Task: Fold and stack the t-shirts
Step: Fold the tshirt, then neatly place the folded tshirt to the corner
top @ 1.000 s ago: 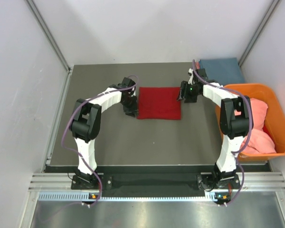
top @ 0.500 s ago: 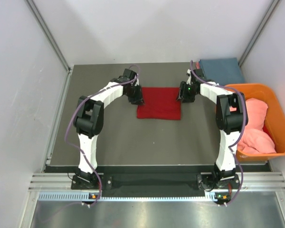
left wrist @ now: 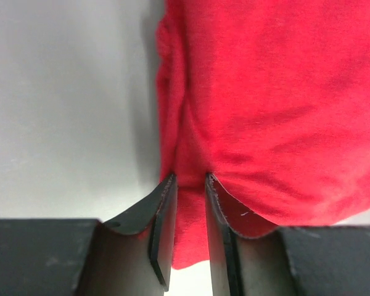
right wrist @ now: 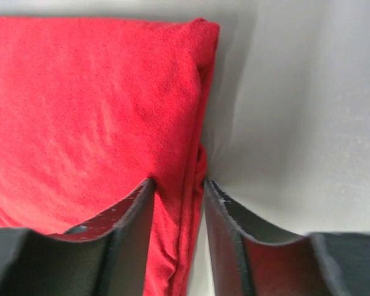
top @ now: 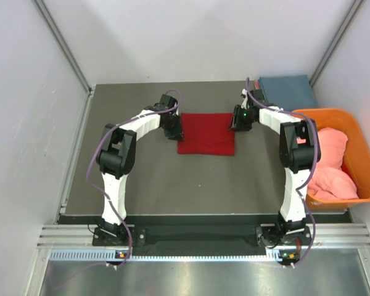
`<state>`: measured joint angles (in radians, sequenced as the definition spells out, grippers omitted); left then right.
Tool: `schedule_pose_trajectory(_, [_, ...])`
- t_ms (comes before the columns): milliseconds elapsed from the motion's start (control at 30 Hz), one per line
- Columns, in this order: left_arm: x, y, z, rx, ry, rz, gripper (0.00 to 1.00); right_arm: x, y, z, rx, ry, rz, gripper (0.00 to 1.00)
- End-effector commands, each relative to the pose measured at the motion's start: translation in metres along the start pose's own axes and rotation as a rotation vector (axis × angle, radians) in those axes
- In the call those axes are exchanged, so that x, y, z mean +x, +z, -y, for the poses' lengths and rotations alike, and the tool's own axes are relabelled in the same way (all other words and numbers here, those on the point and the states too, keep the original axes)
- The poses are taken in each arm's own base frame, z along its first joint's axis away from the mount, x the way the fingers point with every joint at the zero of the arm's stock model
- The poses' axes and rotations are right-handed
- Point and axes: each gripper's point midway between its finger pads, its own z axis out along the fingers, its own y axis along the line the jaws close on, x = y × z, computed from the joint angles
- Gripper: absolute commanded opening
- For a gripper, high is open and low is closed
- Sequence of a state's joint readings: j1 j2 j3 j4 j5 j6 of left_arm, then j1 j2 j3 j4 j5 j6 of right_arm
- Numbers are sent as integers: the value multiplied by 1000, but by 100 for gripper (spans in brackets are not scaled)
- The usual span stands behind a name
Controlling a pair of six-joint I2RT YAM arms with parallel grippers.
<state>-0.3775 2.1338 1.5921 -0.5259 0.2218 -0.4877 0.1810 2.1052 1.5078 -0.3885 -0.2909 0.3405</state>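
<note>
Seeing both arms stretched to the far half of the dark grey flat surface (top: 172, 179), one on each side of the deep red folded cloth t-shirt (top: 206, 134). It lies flat as a neat rectangle, roughly centred left to right and nearer the far edge than the near edge.

Left end effector (top: 176, 128) is at the shirt's left side, about midway along it. In my left wrist view the fingers (left wrist: 166, 203) are almost together, with the red cloth lying beneath them.

Right end effector (top: 235, 121) is at the shirt's right side, near the far corner. In the right wrist view its gap is wider, and the thick folded red edge fills it from pad to pad, so I read it as still closing on the fold.

Blue folded cloth t-shirt (top: 288, 92) lies flat in the far right corner, apart from both arms. Salmon-pink crumpled cloth t-shirt (top: 330, 163) is bundled inside the orange plastic tub (top: 333, 113) at the right edge.
</note>
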Motion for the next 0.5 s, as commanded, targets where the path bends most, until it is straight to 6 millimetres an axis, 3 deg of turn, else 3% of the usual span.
schedule_pose_trajectory(0, [0, -15, -28, -122, -8, 12, 31, 8, 18, 11, 15, -18, -28, 36])
schedule_pose_trajectory(167, [-9, -39, -68, -295, -51, 30, 31, 2, 14, 9, 11, -45, -6, 22])
schedule_pose_trajectory(233, [-11, -55, -68, -297, -46, 58, 31, -6, 6, 5, 6, -65, 26, 8])
schedule_pose_trajectory(300, [-12, -71, -60, -265, -35, 87, 31, -14, -1, 3, 12, -89, 56, 0])
schedule_pose_trajectory(467, [-3, -90, -32, -107, -3, 104, 32, -47, -32, -13, 31, -160, 164, 0])
